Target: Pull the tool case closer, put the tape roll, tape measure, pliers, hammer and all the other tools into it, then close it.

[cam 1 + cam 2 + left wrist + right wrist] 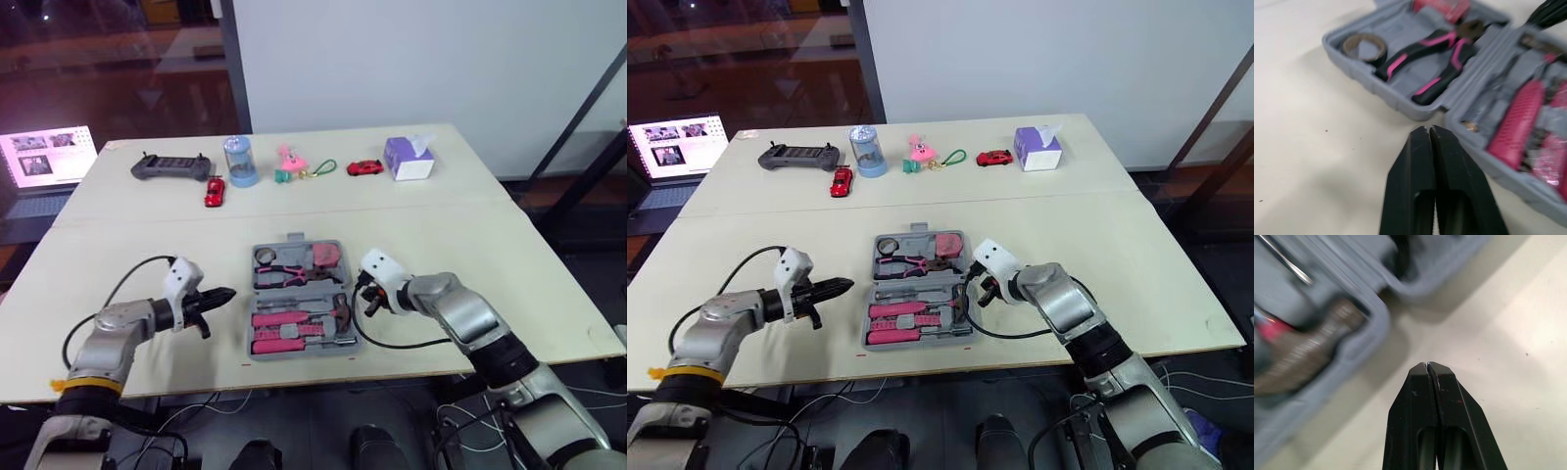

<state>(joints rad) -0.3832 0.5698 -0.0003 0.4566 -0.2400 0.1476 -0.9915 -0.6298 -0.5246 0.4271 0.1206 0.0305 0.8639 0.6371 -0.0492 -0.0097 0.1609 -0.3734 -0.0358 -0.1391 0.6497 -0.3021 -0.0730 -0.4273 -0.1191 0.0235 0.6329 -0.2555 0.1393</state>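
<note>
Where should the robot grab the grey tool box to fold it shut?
Probably the far rim of the open grey plastic tool case, beside its small handle tab. It lies flat, hinged across the middle, so the half holding the pink-and-black pliers folds toward the robot. Come from the far side, jaws pinching the rim's thin wall.

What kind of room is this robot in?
Probably an indoor lab or office: pale tables pushed together, an open laptop beside them, and a dark glass wall behind.
</note>
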